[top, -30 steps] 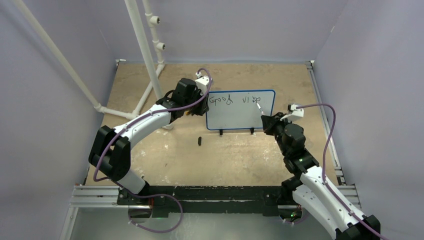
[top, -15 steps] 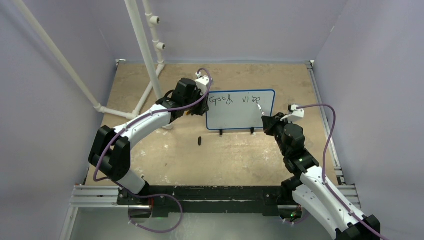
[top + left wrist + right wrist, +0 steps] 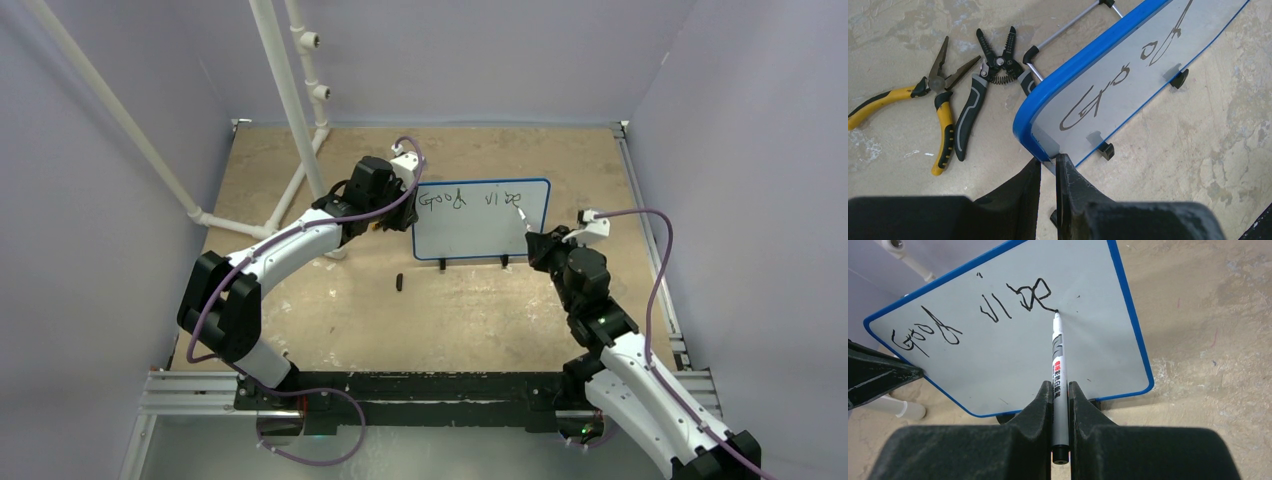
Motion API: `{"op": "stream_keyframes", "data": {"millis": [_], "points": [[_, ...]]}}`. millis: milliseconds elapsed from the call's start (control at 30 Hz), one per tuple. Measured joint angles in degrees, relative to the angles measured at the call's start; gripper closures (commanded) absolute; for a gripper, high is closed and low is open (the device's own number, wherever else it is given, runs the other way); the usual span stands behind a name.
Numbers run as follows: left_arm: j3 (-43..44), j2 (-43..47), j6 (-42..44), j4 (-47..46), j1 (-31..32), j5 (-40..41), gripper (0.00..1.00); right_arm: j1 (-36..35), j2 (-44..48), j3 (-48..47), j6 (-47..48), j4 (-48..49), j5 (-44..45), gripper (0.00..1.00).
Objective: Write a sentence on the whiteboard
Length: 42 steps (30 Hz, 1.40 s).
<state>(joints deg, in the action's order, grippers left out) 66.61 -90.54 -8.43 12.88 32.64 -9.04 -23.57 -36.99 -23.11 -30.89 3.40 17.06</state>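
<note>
Fingers (image 3: 1040, 405) of right gripper (image 3: 1060, 387) pressed together on the barrel of a marker (image 3: 1058, 360), gripped near its rear end, capless, nib forward and touching the whiteboard (image 3: 1088, 350). Nib resting at the tail of the last stroke, upper centre of the right wrist view. Sentence (image 3: 940, 320) so far on one line along the board's top: "Good", then "vi" and a looped letter form.

Fingers (image 3: 1070, 180) of left gripper (image 3: 1048, 162) clamped on the board's blue rim at a rounded corner, lower centre of the left wrist view, one finger on each face. Board standing tilted on small black feet, wire stand behind.

Top view: board at centre of the table (image 3: 450, 310), between the two wrists. Left arm rising from its base at lower left, folded at a dark elbow by the left edge, white forearm reaching up and right to the board's left side. Right arm rising from lower right, wrist bent up and left toward the board's right side, marker slanted onto the upper right of the writing face.

Beside the board in the left wrist view: yellow-handled pliers (image 3: 940, 107) and grey-handled wire strippers (image 3: 983, 85), lying on the table, close together. Small dark object (image 3: 399, 282) on the table just below the board's lower left corner. White pipe frame (image 3: 290, 100) at upper left.
</note>
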Motion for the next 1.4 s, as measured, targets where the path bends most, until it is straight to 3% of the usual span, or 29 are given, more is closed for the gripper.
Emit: {"op": "stream_keyframes", "data": {"millis": [333,1400], "points": [[0.0,0.0,0.0,0.02,0.0,-0.17,0.85,0.0,5.99,0.02,1.55,0.87,-0.7,1.0],[0.0,0.0,0.02,0.02,0.0,-0.17,0.86,0.02,1.22,-0.15,4.39,3.8,3.5,1.0]]}}
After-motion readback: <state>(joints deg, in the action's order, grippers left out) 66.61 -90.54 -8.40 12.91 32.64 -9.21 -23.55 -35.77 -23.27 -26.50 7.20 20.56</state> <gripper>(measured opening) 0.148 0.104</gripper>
